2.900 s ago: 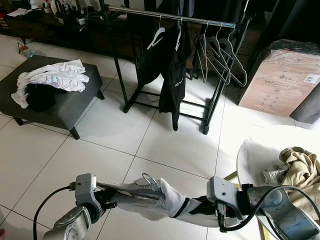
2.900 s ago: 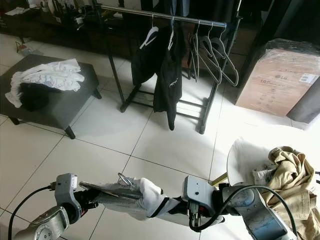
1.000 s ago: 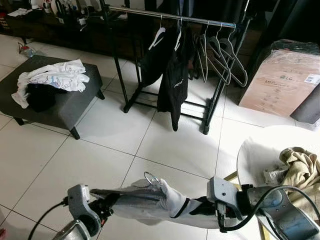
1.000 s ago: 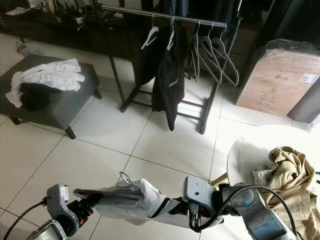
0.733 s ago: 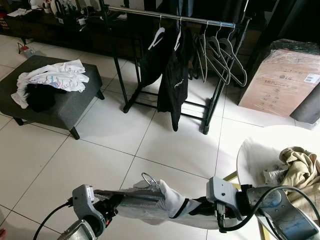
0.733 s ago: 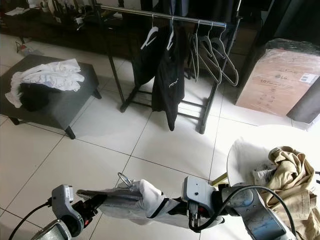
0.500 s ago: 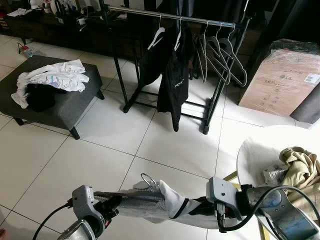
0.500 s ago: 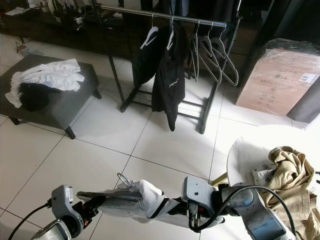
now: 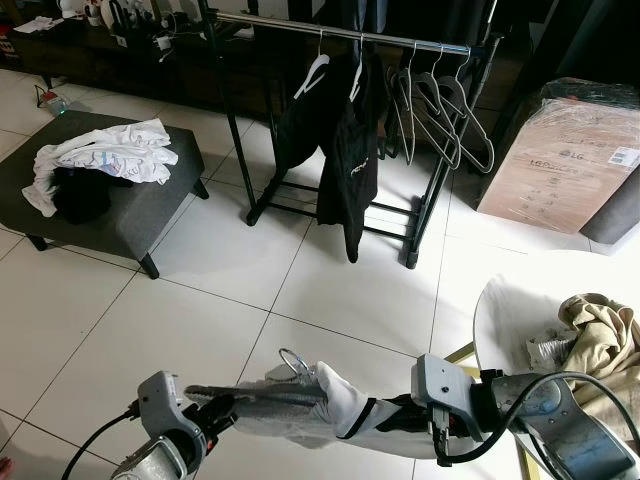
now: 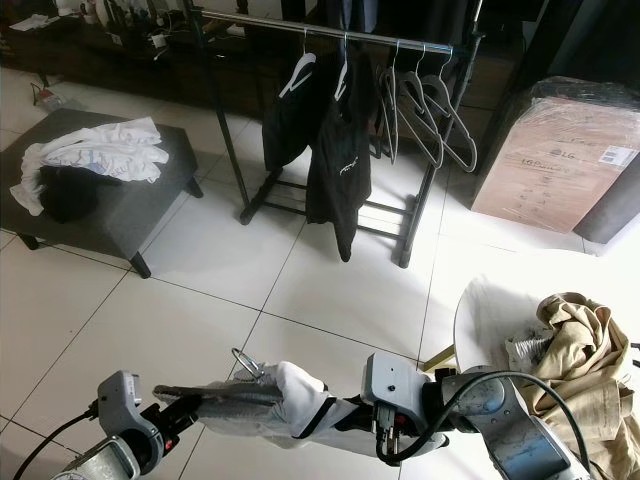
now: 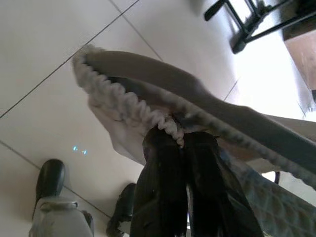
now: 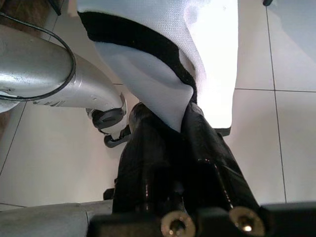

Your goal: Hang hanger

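I hold a white and grey garment on a hanger low in front of me, above the tiled floor. The hanger's metal hook sticks up from its middle. My left gripper is shut on the garment's grey knitted end. At the white end with black trim, my right gripper is shut on the fabric. The clothes rack's rail stands ahead across the floor, with two black garments and several bare hangers on it.
A grey ottoman with white and black clothes stands at the left. On the right is a cardboard box. A white round table with a beige cloth is close at my right. Open tiled floor lies between me and the rack.
My left arm has sunk lower and drawn back a little, with the garment's grey end still in its grip. The right arm has held still.
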`<state>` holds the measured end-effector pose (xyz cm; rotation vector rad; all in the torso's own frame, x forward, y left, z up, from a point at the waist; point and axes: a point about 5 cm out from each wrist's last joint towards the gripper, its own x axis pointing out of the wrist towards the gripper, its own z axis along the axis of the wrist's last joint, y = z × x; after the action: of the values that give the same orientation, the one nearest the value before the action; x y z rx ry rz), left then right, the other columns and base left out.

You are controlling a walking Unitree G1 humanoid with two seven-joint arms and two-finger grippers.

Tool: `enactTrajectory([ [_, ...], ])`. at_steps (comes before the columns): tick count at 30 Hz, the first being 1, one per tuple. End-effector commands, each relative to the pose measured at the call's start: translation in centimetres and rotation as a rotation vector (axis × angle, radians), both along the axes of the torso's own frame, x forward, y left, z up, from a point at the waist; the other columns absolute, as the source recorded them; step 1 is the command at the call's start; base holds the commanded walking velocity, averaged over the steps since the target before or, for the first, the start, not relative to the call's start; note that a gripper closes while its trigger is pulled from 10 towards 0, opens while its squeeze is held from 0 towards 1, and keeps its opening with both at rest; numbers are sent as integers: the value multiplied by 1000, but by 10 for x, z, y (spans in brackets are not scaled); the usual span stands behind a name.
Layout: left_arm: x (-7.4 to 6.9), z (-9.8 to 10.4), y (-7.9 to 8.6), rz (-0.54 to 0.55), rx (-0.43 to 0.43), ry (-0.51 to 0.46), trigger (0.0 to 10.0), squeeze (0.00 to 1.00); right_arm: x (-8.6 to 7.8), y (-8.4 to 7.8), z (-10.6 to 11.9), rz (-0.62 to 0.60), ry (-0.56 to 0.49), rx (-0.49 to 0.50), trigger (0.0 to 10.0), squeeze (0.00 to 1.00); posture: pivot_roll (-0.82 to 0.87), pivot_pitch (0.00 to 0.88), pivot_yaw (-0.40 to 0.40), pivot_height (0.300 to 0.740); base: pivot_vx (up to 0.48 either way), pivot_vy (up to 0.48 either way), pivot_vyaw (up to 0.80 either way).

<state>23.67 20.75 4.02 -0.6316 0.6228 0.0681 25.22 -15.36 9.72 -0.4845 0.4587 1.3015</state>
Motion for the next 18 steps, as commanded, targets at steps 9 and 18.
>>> enactTrajectory([
  [9, -2, -5, 23, 135, 56, 51, 2471, 0, -1, 1, 1, 22, 0, 1, 0, 0, -56, 218, -17, 740, 0, 0, 0],
  [18, -3, -7, 43, 279, 115, 77, 0, 0, 2, -14, -9, 5, -22, -113, 0, 0, -55, 218, -17, 740, 0, 0, 0],
])
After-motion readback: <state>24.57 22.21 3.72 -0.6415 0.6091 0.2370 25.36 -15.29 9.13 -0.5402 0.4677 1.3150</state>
